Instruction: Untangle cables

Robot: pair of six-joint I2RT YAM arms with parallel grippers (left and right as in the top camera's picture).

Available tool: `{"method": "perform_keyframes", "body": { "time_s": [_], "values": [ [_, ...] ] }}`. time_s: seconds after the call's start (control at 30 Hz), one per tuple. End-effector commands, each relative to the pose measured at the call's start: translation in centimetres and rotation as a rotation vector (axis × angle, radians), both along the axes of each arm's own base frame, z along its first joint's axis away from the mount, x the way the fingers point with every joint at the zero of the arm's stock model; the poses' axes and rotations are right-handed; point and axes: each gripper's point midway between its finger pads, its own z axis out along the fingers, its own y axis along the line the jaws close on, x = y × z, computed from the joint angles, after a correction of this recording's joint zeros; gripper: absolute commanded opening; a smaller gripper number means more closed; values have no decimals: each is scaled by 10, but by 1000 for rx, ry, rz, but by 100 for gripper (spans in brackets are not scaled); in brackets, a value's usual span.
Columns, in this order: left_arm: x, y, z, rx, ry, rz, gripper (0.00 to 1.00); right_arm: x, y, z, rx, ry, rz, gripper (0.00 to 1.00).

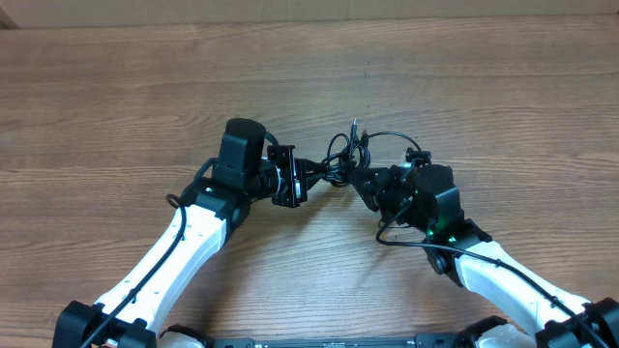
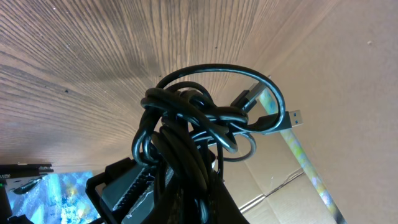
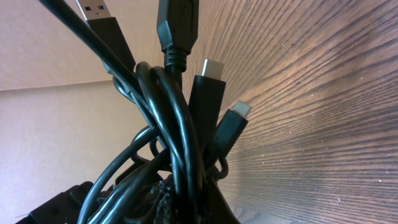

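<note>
Evidently the left gripper (image 1: 319, 174) was clamped on the knot of thin black flexible cables (image 1: 346, 155), and the right gripper (image 1: 366, 182) pinched the same bundle from the opposite side. The knot sat between them, over the brown wood-grain table (image 1: 145, 97).

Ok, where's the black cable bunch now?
The tangled bunch of thin black cables sits at the centre of the overhead view, between the left claw and the right claw, both gripping it.

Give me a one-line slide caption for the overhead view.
Left hand and right hand both grip one knot of black cables between them, over a wood-grain table.
</note>
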Motion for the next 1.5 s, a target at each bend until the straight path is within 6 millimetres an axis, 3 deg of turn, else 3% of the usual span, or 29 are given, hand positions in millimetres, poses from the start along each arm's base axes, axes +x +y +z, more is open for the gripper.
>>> {"method": "perform_keyframes", "body": {
  "time_s": [0.0, 0.23, 0.5, 0.67, 0.87, 1.23, 1.47],
  "values": [
    [3, -4, 22, -34, -46, -4, 4, 3, 0, 4, -2, -11, -7, 4],
    [16, 6, 17, 20, -68, 72, 4, -7, 10, 6, 29, 0, 72, 4],
    [29, 43, -12, 213, -40, 255, 4, -19, 20, 10, 49, -12, 167, 4],
    [30, 53, -19, 262, -30, 295, 4, -29, 27, 16, 57, -51, 255, 4],
    [29, 60, -25, 301, -15, 320, 4, -37, 38, 39, 108, -162, 362, 4],
    [28, 66, -29, 331, -5, 339, 4, -52, 50, 98, 174, -517, 526, 4],
    [28, 70, -31, 348, -3, 353, 4, -65, 53, 114, 184, -640, 605, 4]
  ]
}}
